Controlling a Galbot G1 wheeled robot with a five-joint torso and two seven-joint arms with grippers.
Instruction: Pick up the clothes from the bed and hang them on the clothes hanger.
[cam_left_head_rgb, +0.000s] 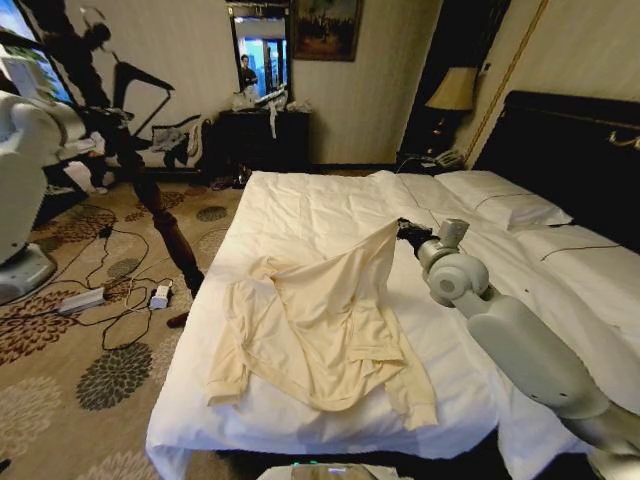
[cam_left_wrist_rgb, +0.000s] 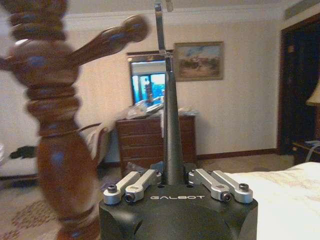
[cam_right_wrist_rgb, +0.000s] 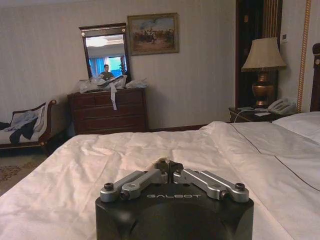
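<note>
Hotel bedroom, patterned carpet w/ cables, dark dresser (cam_left_head_rgb: 265, 135) + mirror on far wall, lamp by black headboard. Bed (cam_left_head_rgb: 330, 205) w/ white duvet. Clothes (cam_left_head_rgb: 320, 320), cream long-sleeve top, lies on the duvet near the foot, one part lifted in a peak toward the right tool (cam_left_head_rgb: 412, 235), rest spread flat. Right tool sits at that peak, fingers look pinched shut on fabric; right wrist view shows linkages drawn together low over the duvet. Left tool (cam_left_wrist_rgb: 175, 182) held up off the bed beside a brown wooden stand (cam_left_wrist_rgb: 55, 150), closed on clothes hanger (cam_left_wrist_rgb: 172, 130), slim black piece w/ wire hook up top. Step: taking the hanger off the stand, top's edge already held up. Next likely needs the hanger brought over the bed to the top's raised opening; thin fabric could slip.
</note>
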